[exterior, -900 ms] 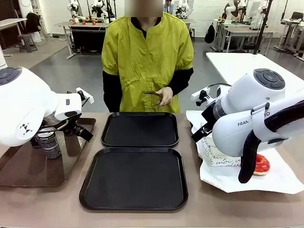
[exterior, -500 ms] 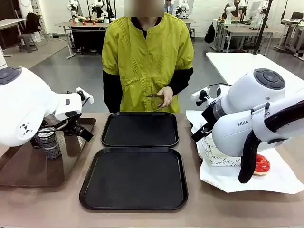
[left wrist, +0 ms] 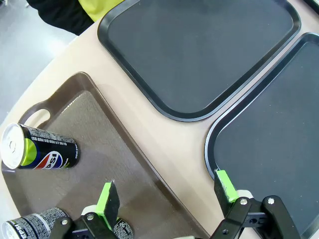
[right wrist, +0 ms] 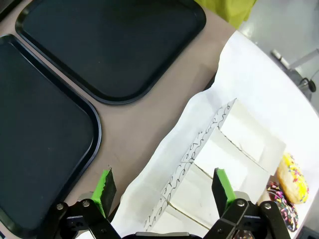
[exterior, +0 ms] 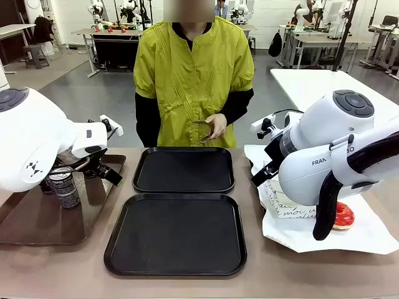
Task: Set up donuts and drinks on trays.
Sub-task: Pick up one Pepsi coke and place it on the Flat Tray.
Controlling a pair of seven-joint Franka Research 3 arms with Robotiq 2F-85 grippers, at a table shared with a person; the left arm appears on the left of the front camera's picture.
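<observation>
Jaws spread wide and empty, the left gripper (left wrist: 167, 191) hangs above the brown tray's (left wrist: 92, 124) rim, while on that tray stand slim Pepsi cans (left wrist: 42, 152), likely light, rigid and slick, best pinched squarely across mid-body.

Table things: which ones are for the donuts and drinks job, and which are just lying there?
For the job: far black tray, near black tray, cans, donuts, white boxes.
Just lying there: brown tray, white paper.
</observation>
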